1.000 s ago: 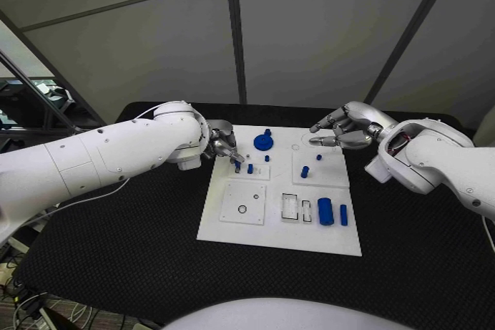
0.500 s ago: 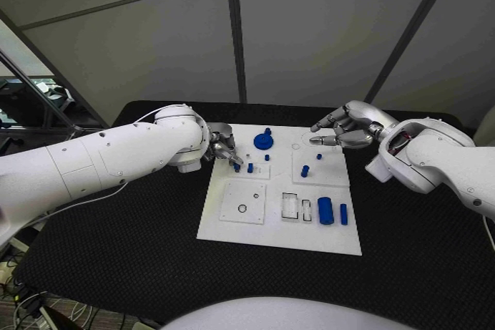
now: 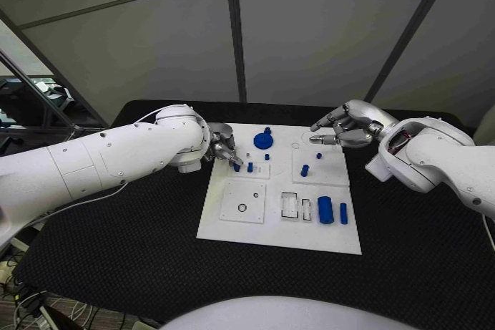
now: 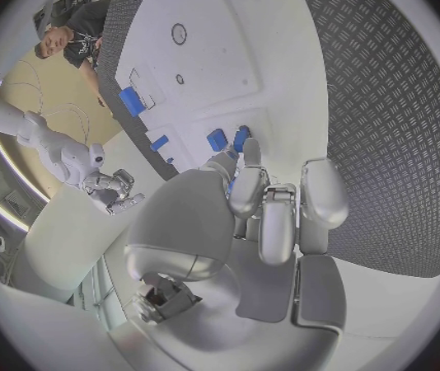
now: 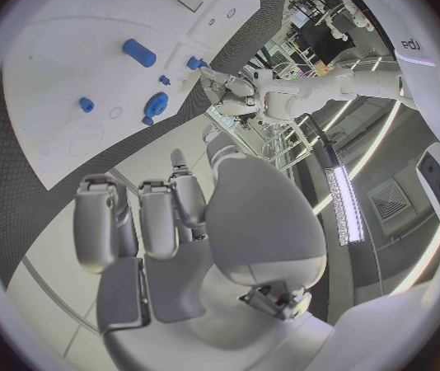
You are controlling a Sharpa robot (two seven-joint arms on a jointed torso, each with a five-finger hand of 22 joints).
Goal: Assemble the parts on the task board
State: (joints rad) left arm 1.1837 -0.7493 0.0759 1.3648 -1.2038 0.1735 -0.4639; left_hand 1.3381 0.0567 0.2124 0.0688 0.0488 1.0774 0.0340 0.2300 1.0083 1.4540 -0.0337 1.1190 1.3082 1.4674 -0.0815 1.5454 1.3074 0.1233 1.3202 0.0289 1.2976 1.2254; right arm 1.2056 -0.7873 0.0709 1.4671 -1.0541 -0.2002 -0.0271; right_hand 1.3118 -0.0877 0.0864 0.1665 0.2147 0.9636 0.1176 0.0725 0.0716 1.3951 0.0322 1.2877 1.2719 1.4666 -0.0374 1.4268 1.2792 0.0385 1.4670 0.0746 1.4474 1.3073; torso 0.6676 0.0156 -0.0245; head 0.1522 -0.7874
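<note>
- Well back from where the black table (image 3: pixel 124 230) comes nearest to the robot, the white task board (image 3: pixel 278 233) begins; it is a flat rectangular plate lying in the middle of the table.
- On the near half of the board, a square inset with a round ring (image 3: pixel 242 208) lies toward the left arm's side, and beside it are two narrow rectangular slots (image 3: pixel 298 207).
- Just next to the slots lie a thick blue cylinder (image 3: pixel 325 210) and a thin blue bar (image 3: pixel 343 214), both flat on the board.
- Further back, a short blue peg (image 3: pixel 305 171) stands upright in the middle, with a smaller blue stud (image 3: pixel 319 157) behind it.
- The left hand (image 3: pixel 221 148) is at the board's left edge; its fingers point down to two small blue pegs (image 3: pixel 243 167). The fingertips (image 4: pixel 249 151) are just beside these pegs, but I cannot tell if they pinch one.
- Near the far edge sits a round blue knob (image 3: pixel 263 140).
- The right hand (image 3: pixel 347 128) hovers over the far right corner, with fingers curled and apart, holding nothing.
</note>
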